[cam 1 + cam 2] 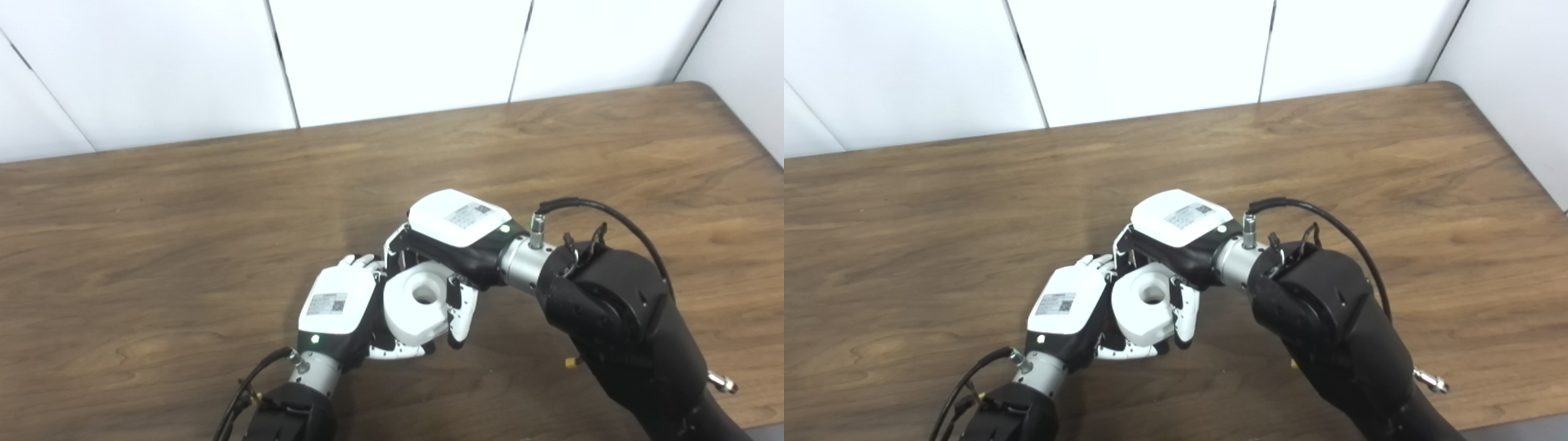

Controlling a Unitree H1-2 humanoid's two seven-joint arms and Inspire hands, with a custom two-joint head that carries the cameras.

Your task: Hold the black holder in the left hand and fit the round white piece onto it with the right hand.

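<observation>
The round white piece, thick with a hole in its middle, sits between my two hands near the table's front centre. My right hand comes in from the right, with its fingers and thumb closed around the piece from above. My left hand presses against the piece's left side, fingers curled underneath it. The black holder is almost wholly hidden by the left palm and the white piece. Only a dark sliver shows between them, so I cannot tell how the piece sits on it.
The wooden table runs wide to the left and back, ending at a white panelled wall. Its right edge is at the far right. My bulky black right forearm lies over the front right part.
</observation>
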